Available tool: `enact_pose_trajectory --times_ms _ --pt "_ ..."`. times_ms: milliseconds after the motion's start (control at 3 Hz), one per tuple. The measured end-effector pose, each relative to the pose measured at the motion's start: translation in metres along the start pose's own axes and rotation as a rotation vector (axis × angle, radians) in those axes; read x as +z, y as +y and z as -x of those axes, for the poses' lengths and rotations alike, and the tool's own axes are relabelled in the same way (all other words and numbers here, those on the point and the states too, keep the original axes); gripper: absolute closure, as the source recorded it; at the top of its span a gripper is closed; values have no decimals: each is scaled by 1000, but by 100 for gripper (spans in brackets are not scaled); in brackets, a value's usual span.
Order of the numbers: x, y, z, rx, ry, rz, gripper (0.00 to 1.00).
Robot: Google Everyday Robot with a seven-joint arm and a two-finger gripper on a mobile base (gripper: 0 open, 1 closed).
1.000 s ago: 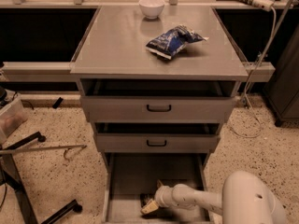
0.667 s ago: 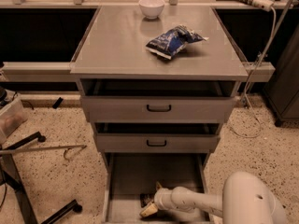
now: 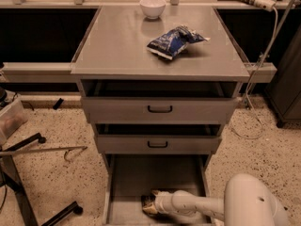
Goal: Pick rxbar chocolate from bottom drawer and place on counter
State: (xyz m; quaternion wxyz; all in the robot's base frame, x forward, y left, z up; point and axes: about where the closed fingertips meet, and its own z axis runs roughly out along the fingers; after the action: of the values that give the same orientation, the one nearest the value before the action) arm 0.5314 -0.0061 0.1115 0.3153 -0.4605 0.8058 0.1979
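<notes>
The drawer [image 3: 127,178] stands pulled out at the bottom of the cabinet. Near its front edge the bar [image 3: 146,208] lies on the drawer floor in its dark wrapper. The tool [image 3: 156,202] is right at the bar, low in the drawer, reaching in from the right on the white arm [image 3: 197,205]. It has barely shifted in the last second, so I judge the grasp is being settled and the lift has not begun. Whether the tool is spread or pinching the bar I cannot tell. Counted: one bar, three open drawers, one tool. On the desk [image 3: 117,46] above: one bowl [image 3: 153,6], one bag [image 3: 174,40].
</notes>
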Motion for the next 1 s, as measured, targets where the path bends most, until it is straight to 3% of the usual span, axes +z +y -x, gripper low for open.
enact_pose_trajectory --times_ms 667,1000 --pt "-11 2 4 21 -31 1 89" --pt "-58 11 35 23 -123 13 100"
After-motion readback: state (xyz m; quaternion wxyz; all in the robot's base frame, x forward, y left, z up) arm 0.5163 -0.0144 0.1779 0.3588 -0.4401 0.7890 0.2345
